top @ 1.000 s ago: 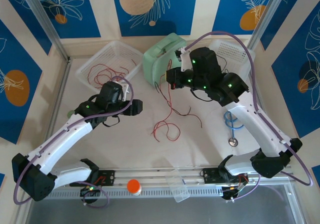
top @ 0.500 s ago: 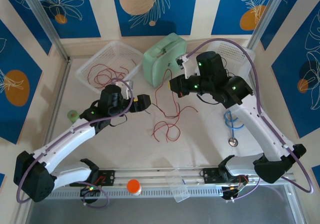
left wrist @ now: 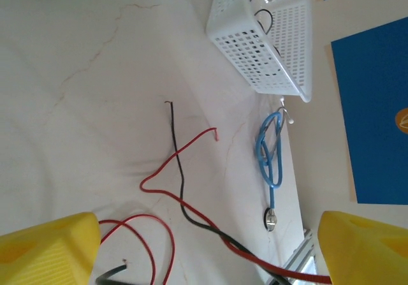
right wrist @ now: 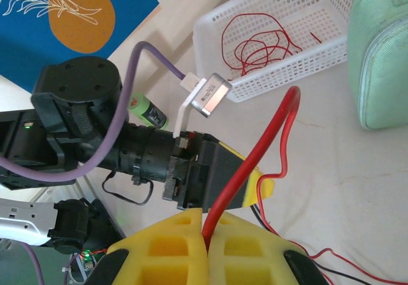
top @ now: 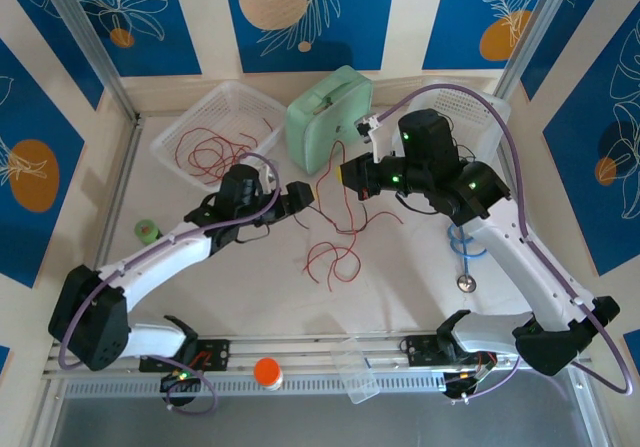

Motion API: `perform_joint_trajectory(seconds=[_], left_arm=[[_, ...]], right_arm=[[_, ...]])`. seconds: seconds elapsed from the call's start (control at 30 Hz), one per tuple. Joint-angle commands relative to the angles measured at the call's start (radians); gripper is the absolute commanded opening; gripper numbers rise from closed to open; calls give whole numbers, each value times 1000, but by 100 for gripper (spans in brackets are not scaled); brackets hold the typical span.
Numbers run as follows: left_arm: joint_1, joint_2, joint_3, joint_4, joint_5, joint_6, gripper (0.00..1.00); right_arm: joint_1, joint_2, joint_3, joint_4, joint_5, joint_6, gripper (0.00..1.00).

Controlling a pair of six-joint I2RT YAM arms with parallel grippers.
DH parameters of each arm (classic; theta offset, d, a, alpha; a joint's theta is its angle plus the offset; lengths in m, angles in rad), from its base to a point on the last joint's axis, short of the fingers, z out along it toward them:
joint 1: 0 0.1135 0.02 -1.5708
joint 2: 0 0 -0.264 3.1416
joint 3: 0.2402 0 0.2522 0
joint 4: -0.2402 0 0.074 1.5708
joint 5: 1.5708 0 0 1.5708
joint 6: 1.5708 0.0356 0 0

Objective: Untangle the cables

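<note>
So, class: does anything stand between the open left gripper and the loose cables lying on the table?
Nothing visible does. In the left wrist view, the left gripper looks straight onto the red and black cables, with the blue stethoscope and a white basket off to the side.

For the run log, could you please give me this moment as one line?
left gripper: open over loose cables | right gripper: shut on red cable

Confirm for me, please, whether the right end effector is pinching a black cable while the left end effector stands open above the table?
Not quite: the right end effector is pinching a red cable, not a black one, as the right wrist view shows. The rest holds: the left end effector stands open above the table.
</note>
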Motion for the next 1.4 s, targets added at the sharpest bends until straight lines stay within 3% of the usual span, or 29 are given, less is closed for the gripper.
perform_joint_trajectory(seconds=[0.0, 0.17, 0.3, 0.43, 0.53, 0.87, 1.13, 1.23, 1.33, 1.37], left_arm=[[32, -102, 56, -179, -102, 22, 87], [90, -238, 99, -427, -216, 18, 86], [93, -274, 104, -470, -125, -23, 87], [89, -252, -22, -235, 90, -264, 86], [74, -199, -90, -57, 162, -396, 86], [62, -76, -134, 208, 68, -548, 86], [44, 67, -118, 332, 103, -597, 84], [42, 98, -119, 356, 105, -600, 77], [42, 120, -115, 372, 107, -600, 56], [42, 125, -112, 372, 108, -600, 43]], right_arm=[[0, -21, -26, 31, -1, 14, 0], [3, -19, -59, 70, 1, 32, 0], [9, -17, -87, 101, -3, 50, 0], [14, -17, -102, 122, -5, 58, 0], [18, -17, -106, 129, -7, 63, 0], [52, -22, -120, 139, 1, 71, 0], [64, -25, -143, 155, 4, 81, 0], [66, -24, -146, 161, 2, 84, 0], [67, -24, -144, 162, 5, 82, 0], [68, -25, -144, 160, 8, 82, 0]])
